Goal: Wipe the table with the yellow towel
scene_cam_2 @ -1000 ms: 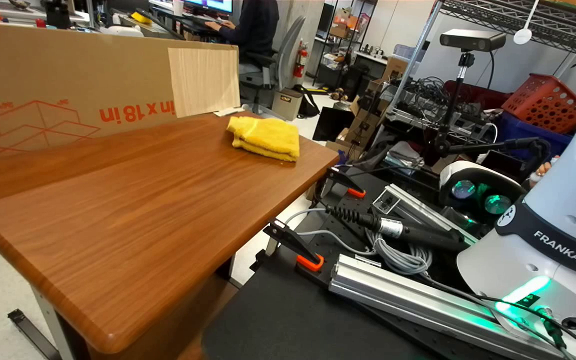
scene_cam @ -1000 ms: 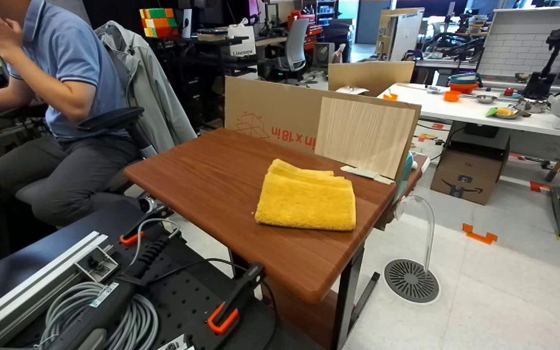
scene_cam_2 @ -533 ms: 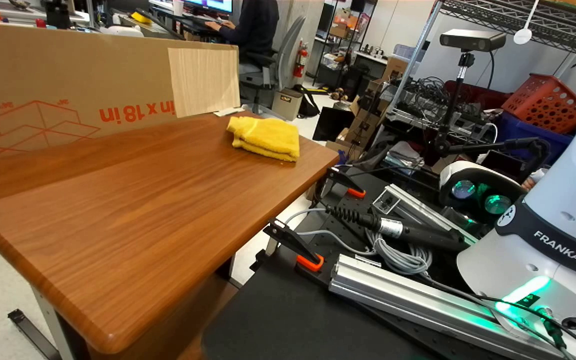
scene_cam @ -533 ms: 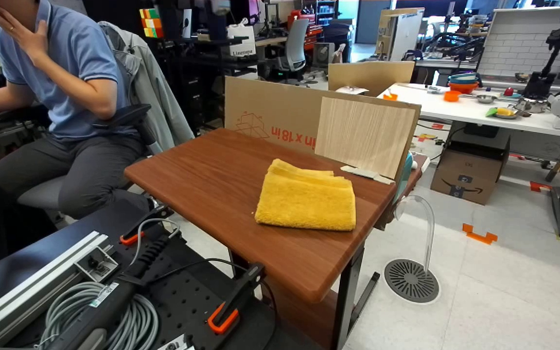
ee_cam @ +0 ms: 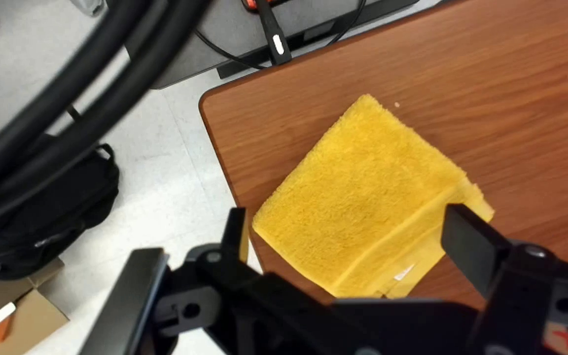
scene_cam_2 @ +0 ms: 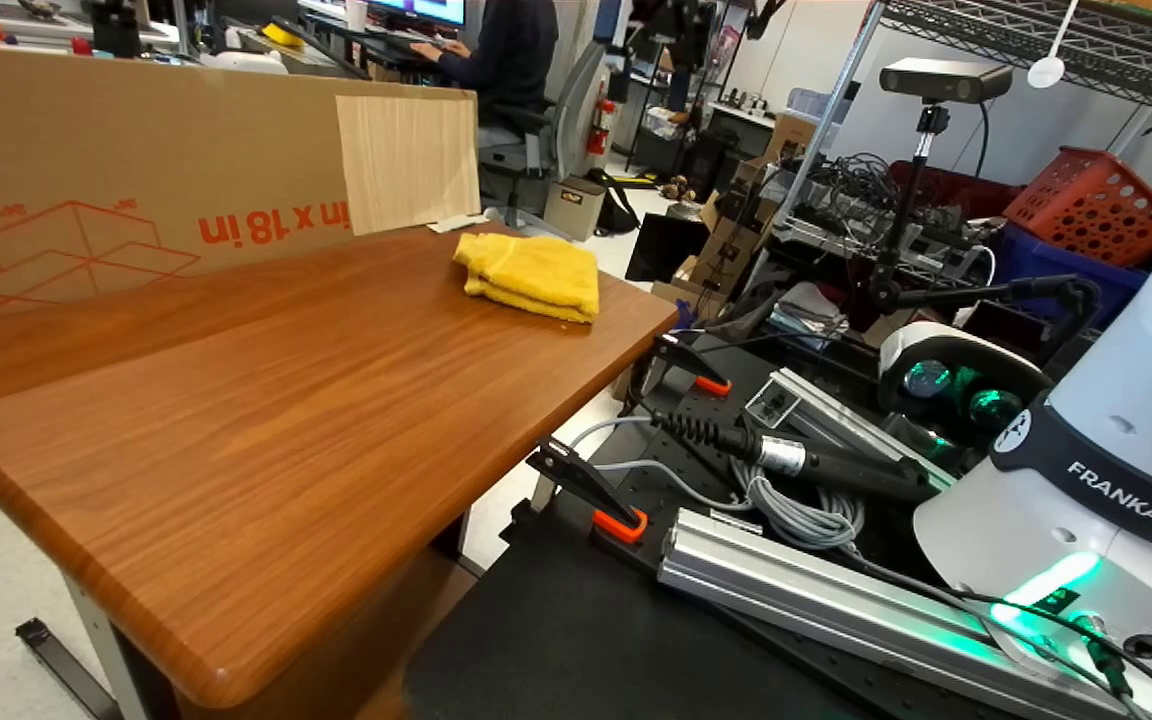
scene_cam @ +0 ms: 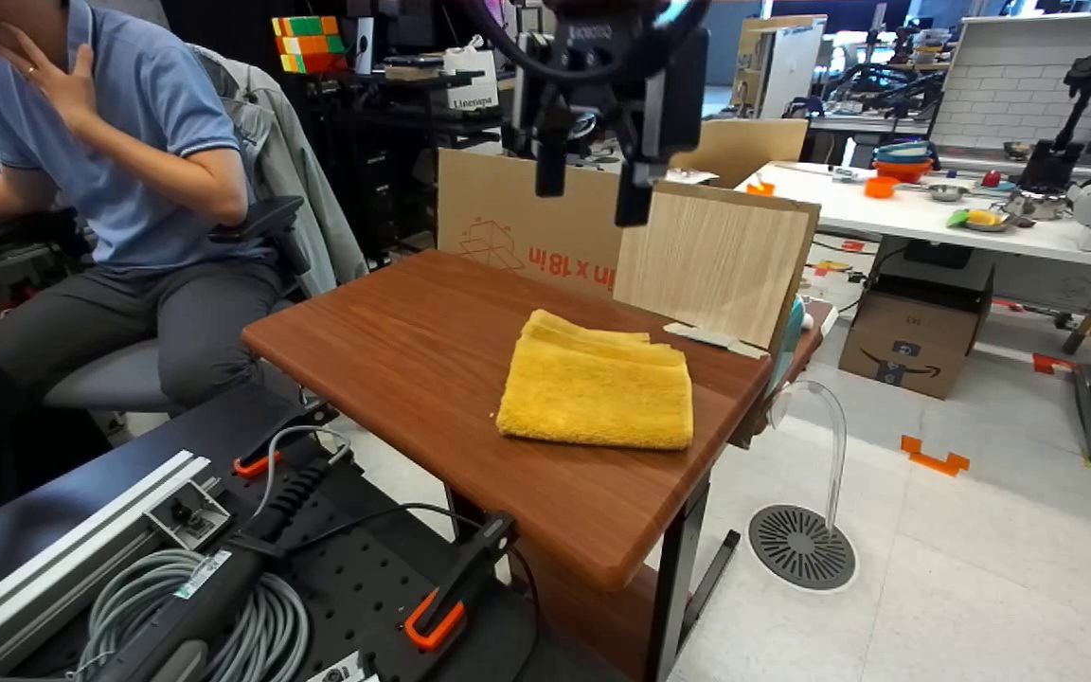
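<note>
In an exterior view, folded yellow towel (scene_cam: 598, 393) at four o'clock on the table (scene_cam: 394, 327) — empty fingers (scene_cam: 634, 201) above, spread wide.

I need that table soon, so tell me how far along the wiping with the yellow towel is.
Done: no sign of wiping; the yellow towel lies folded on the table. In hand: probably lining up for the grasp, since the jaws stand open, raised clear of the towel, holding nothing. Left: gripping the towel and wiping; a pale speck shows on the table beside it.
</note>
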Controlling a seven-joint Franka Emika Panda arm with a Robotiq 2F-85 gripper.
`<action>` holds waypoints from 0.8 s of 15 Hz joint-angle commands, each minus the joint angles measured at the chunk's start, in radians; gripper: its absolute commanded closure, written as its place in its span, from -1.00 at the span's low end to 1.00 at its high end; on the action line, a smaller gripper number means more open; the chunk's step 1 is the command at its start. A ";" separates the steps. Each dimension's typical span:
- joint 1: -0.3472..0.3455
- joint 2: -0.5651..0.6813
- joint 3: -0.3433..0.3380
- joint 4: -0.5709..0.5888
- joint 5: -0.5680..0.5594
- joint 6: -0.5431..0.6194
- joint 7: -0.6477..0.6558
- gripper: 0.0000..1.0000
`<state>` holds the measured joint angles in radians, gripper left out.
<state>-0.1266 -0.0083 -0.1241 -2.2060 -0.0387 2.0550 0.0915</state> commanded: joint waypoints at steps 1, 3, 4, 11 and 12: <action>-0.013 0.204 -0.016 0.150 0.045 0.031 0.084 -1.00; -0.015 0.278 -0.020 0.206 0.064 0.003 0.093 -1.00; -0.014 0.317 -0.020 0.237 0.068 -0.030 0.091 -1.00; -0.026 0.519 -0.014 0.441 0.106 -0.344 0.067 -1.00; -0.021 0.520 -0.019 0.454 0.086 -0.361 0.071 -1.00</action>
<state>-0.1392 0.4482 -0.1433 -1.8636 0.0486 1.8063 0.1681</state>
